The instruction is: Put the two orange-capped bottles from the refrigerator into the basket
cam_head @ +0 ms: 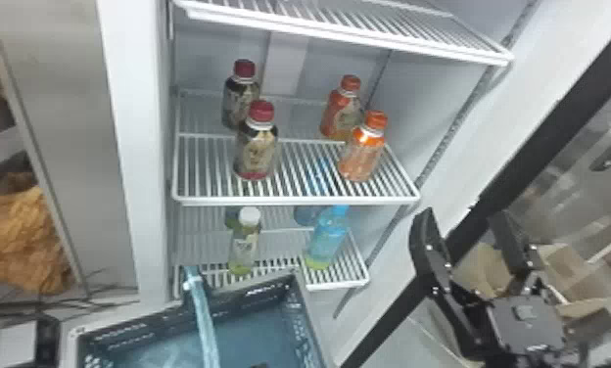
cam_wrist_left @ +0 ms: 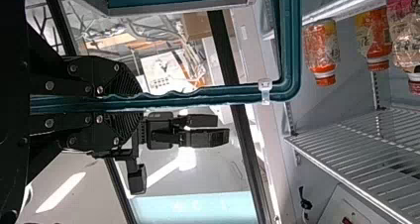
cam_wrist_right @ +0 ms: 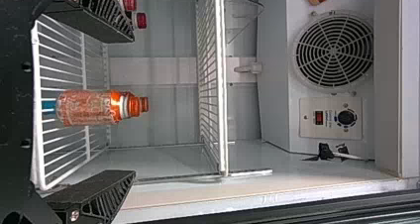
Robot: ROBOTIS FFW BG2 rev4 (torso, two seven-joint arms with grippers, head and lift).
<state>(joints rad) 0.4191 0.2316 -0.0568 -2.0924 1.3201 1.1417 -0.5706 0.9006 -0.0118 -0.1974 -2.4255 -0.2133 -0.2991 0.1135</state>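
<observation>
So that the basket [cam_head: 250,299] is steady, presumably, the left gripper [cam_wrist_left: 131,103] clamps its handle [cam_wrist_left: 223,95]; the right gripper [cam_wrist_right: 134,105] gapes wide, ready for the 2 orange-capped bottles [cam_head: 361,155] on the shelf [cam_head: 294,200].

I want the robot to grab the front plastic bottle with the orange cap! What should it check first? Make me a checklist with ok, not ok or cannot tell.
1. Front orange-capped clear plastic bottle standing upright on the white wire shelf: ok.
2. Right black pincer open: ok, its two fingers are wide apart.
3. Right pincer touching the bottle, ready to squeeze: not ok, it is in front of the shelf and touches no bottle.
4. Left black pincer holding the teal plastic handle of the basket: ok.
5. Whole blue-green plastic basket free for bottles: cannot tell, the picture's edge cuts it off.
</observation>
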